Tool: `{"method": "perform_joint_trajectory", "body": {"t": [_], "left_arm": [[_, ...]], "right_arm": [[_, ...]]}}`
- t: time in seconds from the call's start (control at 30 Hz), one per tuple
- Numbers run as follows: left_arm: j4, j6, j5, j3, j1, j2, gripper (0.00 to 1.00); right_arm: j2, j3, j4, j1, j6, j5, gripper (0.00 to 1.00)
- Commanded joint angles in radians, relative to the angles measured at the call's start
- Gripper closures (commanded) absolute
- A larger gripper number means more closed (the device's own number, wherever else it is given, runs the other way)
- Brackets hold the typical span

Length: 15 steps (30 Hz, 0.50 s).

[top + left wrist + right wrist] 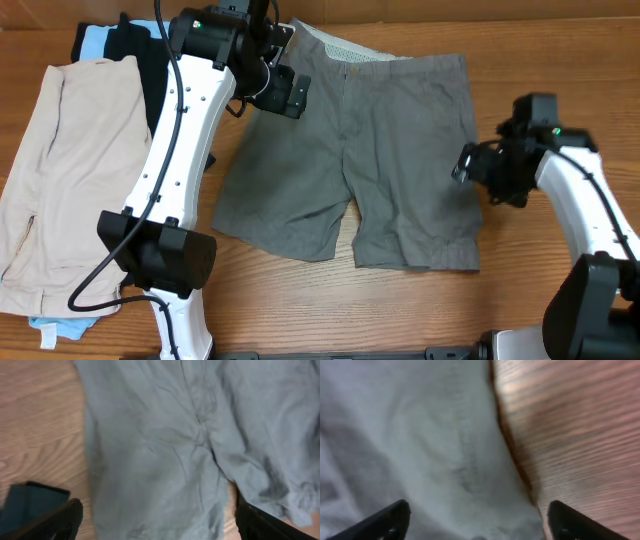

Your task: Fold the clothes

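The clothes, a pair of mid-grey shorts [350, 150], lie spread flat in the middle of the table, waistband at the far side and both legs toward the near edge. My left gripper [287, 93] hovers over the upper left part by the waistband. In the left wrist view the shorts [165, 450] fill most of the frame and the left gripper [160, 527] is open, with cloth below and nothing held. My right gripper [468, 166] is at the shorts' right side edge. In the right wrist view it [477, 525] stands open astride that edge of the shorts [420, 445].
Beige shorts [60, 170] lie on the far left of the table, with a black garment [140, 60] and a light blue one [92, 42] behind them. Bare wooden table [520, 290] shows to the right of the grey shorts and in front of them.
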Motion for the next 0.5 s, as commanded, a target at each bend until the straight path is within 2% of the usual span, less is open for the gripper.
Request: {"method": "perform_joint_trajectory", "body": {"t": [0.0,0.07,0.23,0.33,0.47], "left_arm": [[0.014,0.005,-0.071,0.005,0.005,-0.001,0.00],[0.018,0.005,-0.080,0.005,0.005,-0.001,0.00],[0.020,0.005,-0.085,0.005,0.005,-0.001,0.00],[0.026,0.005,-0.085,0.005,0.005,0.000,0.00],[0.030,0.004,-0.085,0.005,0.005,0.000,0.00]], "right_arm": [[0.000,-0.102,0.098,0.004,0.016,0.000,0.21],[0.000,-0.141,0.158,0.004,0.017,0.005,0.28],[0.009,-0.223,0.302,0.004,0.038,0.043,0.34],[0.034,-0.254,0.357,0.004,0.039,0.048,0.46],[0.080,-0.255,0.388,0.002,0.076,0.047,0.92]]}}
